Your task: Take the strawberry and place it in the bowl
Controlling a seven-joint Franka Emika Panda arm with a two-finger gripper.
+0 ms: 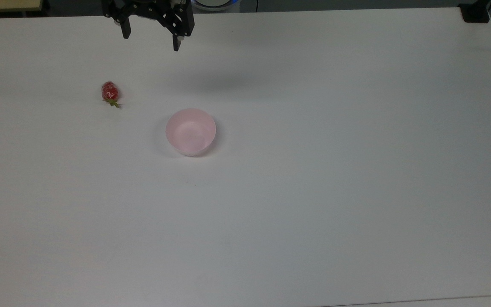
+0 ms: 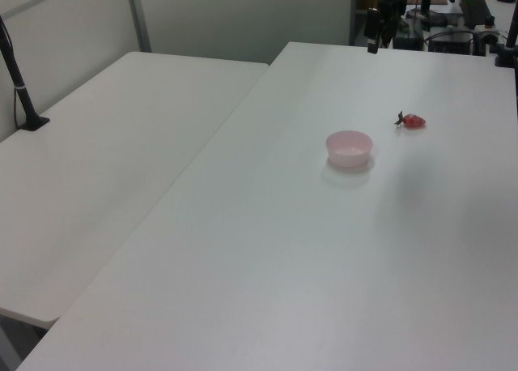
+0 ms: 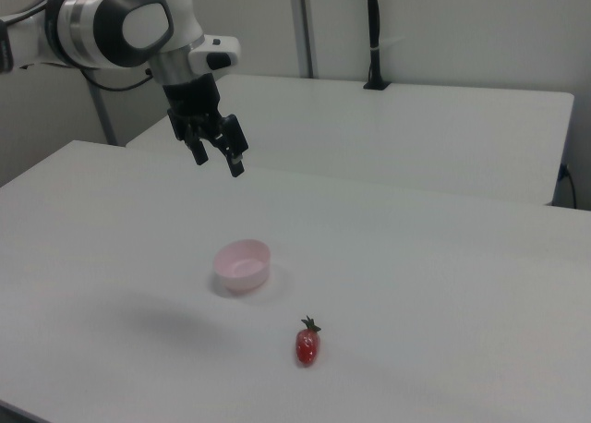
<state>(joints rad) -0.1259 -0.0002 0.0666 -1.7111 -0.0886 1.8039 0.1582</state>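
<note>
Strawberry (image 3: 307, 344) lies nearest in the right view, on its side on the white tabletop (image 1: 313, 192), stem pointing away toward the bowl side, untouched. Pink bowl (image 3: 243, 263) sits just behind it, near but apart, nothing inside. Farther back the gripper (image 3: 218, 157) hangs high above the tabletop, fingers spread wide, holding nothing. In the top view it is at the top edge, well apart from the strawberry. Judged progress: nothing done; approach, grasp, carry and drop all remain.
</note>
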